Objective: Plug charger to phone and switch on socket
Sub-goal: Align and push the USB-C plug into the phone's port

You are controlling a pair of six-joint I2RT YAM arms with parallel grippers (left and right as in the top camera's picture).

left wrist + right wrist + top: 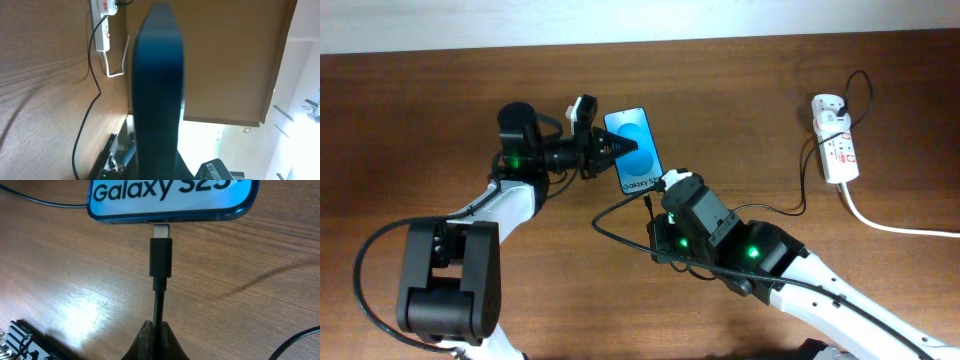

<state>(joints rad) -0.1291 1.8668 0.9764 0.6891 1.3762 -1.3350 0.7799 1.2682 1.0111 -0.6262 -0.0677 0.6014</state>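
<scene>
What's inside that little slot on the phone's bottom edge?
Nothing plainly. The charger, pinched by the right gripper, has its metal tip right at the slot in the phone. The slot's interior is dark; the tip has not begun entering.

The left arm (510, 205) and right arm (800, 268) have black blocky joints, white links and green lights. Black cables (362, 262) loop off both; the right gripper (154, 330) looks dark.

I count one phone (642, 165), one charger (161, 257), one socket (837, 150), one thick white cord (895, 226), and two claws: my left claw (618, 148) and right claw (155, 332).
</scene>
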